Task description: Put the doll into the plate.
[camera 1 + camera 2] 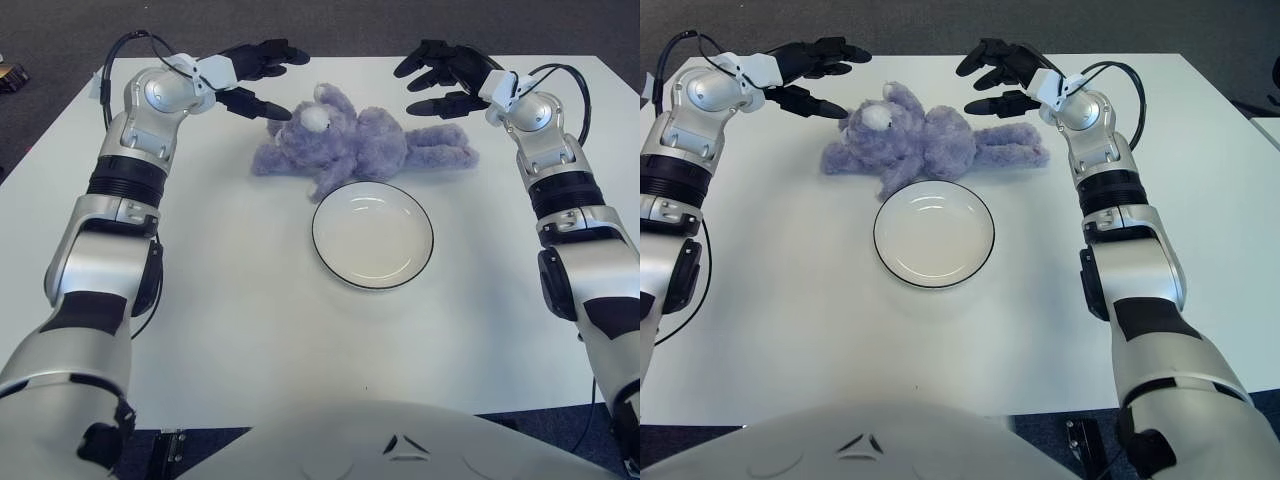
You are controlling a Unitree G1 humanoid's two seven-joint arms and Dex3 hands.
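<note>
Doll [355, 145]: fluffy purple plush, lying beside plate [372, 234]; left hand [252, 80], right hand [437, 78] spread, empty

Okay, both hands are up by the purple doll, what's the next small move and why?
Probably bring both hands inward to close on the doll. The left hand is open by its head, the right hand open above its legs; neither touches it. The doll lies on the table just beyond the empty plate.

A lab-like room: bare white table [250, 330] standing on dark carpet [60, 30].
</note>
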